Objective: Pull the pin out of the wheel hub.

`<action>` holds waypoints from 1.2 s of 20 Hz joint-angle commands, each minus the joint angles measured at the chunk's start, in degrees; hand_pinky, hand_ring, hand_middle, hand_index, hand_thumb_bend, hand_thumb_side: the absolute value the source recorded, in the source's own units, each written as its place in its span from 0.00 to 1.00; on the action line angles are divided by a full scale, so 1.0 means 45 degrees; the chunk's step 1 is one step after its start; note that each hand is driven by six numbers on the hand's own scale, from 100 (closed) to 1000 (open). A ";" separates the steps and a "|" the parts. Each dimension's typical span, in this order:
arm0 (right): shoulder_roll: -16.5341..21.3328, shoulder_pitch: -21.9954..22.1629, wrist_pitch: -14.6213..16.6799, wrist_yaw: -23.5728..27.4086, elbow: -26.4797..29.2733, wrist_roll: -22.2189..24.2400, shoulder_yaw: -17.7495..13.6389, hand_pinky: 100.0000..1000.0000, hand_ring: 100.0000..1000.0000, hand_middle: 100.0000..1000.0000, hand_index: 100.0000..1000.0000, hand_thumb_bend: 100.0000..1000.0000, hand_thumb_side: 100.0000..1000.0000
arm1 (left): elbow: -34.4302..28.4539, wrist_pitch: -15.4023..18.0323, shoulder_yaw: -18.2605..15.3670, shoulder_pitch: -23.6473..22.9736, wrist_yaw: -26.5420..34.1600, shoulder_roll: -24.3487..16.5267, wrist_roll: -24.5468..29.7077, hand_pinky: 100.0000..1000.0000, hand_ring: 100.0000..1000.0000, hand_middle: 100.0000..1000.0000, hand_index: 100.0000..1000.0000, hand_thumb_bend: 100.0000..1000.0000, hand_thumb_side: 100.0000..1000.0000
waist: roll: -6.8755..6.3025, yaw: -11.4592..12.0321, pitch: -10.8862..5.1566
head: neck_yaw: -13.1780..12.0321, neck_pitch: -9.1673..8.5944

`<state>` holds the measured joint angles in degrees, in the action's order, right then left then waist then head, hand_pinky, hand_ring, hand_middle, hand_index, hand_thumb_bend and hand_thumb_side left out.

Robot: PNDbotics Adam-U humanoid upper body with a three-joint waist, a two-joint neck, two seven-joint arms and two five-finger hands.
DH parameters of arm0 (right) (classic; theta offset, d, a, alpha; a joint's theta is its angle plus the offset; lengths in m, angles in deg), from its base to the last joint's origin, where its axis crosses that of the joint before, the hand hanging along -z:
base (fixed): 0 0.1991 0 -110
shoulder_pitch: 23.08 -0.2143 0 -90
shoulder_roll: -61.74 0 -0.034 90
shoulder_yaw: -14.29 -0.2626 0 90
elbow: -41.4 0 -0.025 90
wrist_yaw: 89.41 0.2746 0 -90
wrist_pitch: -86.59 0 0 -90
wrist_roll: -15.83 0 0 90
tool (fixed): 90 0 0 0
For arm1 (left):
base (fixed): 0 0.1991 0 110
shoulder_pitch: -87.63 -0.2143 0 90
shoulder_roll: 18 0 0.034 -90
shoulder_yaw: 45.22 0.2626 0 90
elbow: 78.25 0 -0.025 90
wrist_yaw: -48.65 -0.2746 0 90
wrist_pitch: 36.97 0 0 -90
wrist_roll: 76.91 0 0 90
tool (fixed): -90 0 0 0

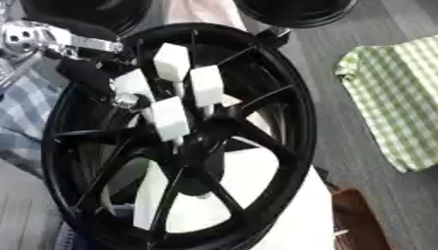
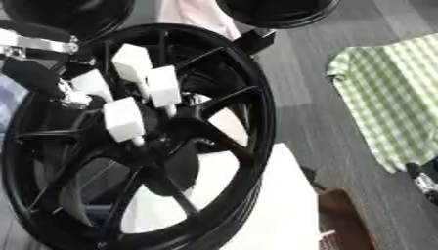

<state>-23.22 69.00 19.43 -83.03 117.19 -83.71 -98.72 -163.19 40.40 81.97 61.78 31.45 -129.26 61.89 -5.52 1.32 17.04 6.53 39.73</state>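
One black wheel (image 1: 184, 141), four white blocks on stems at hub.

Green-white checked cloth (image 1: 398, 102) at right, brown obj (image 1: 363, 219) near bottom edge.

Your left arm (image 1: 60, 41) comes in at the upper left as a block of polished silver metal with round holes in it, joined to matt black housing. Your left hand (image 1: 171, 95) is black in the body, and its fingers end in small shiny metal tips; the boxy white blocks on the wheel have flat faces and squared edges (they look like foam or plastic blocks). A short silver-grey stem shows beneath some of the blocks, and a small shiny metal fitting sits near the base of the lowest-left one. At the right edge of the right eye view, a dark part with a bit of silver (image 2: 425, 179) barely shows
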 commanded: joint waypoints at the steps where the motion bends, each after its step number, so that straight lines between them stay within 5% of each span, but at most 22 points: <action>1: 0.0323 0.0030 0.0045 -0.0011 0.0115 -0.0024 -0.0091 0.64 0.69 0.59 0.79 0.65 0.16 | -0.0273 0.0009 -0.0278 0.0148 0.0125 -0.0540 0.0019 0.68 0.56 0.33 0.61 0.21 0.44 | 0.0076 0.0020 -0.0275 | -0.0027 0.0036; 10: 0.0333 0.0051 0.0053 0.0003 0.0096 -0.0028 -0.0099 0.64 0.69 0.59 0.79 0.65 0.16 | -0.0720 -0.0098 -0.0566 -0.0008 0.0631 -0.0789 -0.0213 0.56 0.45 0.25 0.52 0.10 0.15 | 0.0100 0.0056 -0.0328 | -0.0033 0.0049; 14: 0.0331 0.0073 0.0058 0.0010 0.0084 -0.0043 -0.0114 0.64 0.69 0.59 0.79 0.65 0.17 | -0.0931 -0.0231 -0.0802 -0.0053 0.1047 -0.0840 -0.0762 0.51 0.42 0.22 0.48 0.00 0.15 | 0.0116 0.0070 -0.0354 | -0.0031 0.0055; 24: 0.0360 0.0117 0.0064 0.0051 0.0050 -0.0068 -0.0144 0.64 0.69 0.59 0.79 0.65 0.17 | -0.1953 -0.0102 -0.2054 -0.0429 0.2119 -0.1317 -0.2697 0.47 0.36 0.11 0.37 0.00 0.16 | 0.0147 0.0119 -0.0452 | 0.0004 0.0071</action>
<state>-23.22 69.49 19.62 -83.00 116.99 -83.87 -98.84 -170.71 39.79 74.70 59.08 40.17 -132.85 50.89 -5.23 1.80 16.28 6.56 39.76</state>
